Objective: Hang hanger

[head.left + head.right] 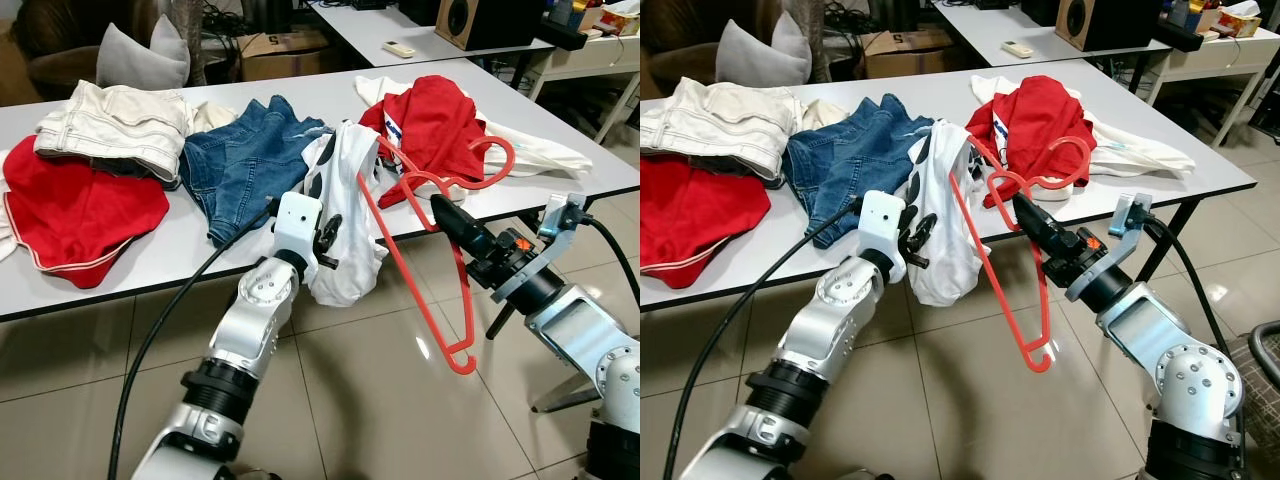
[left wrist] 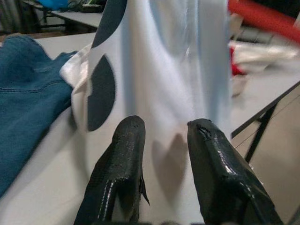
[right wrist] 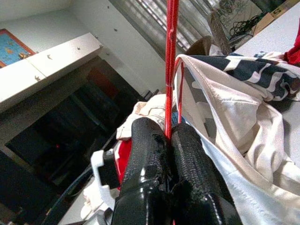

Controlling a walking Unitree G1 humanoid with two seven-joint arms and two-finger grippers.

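Note:
A red plastic hanger (image 1: 410,277) slants down past the front edge of the white table (image 1: 150,270), its hook (image 1: 500,160) over the red shirt. My right gripper (image 1: 445,215) is shut on the hanger near its neck; the right wrist view has the red bar pinched between the fingers (image 3: 150,154). A white garment with dark spots (image 1: 345,250) hangs over the table edge, one hanger arm threaded into it. My left gripper (image 1: 328,240) sits against the front of this garment. Its fingers (image 2: 124,154) stand slightly apart, open, with the cloth (image 2: 178,70) just behind them.
On the table lie blue jeans (image 1: 245,160), a red cloth (image 1: 80,215), cream shorts (image 1: 115,125) and a red and white shirt pile (image 1: 430,120). Behind stand a second table with a remote (image 1: 398,47), a speaker (image 1: 480,20) and a cardboard box (image 1: 280,55). Tiled floor lies below.

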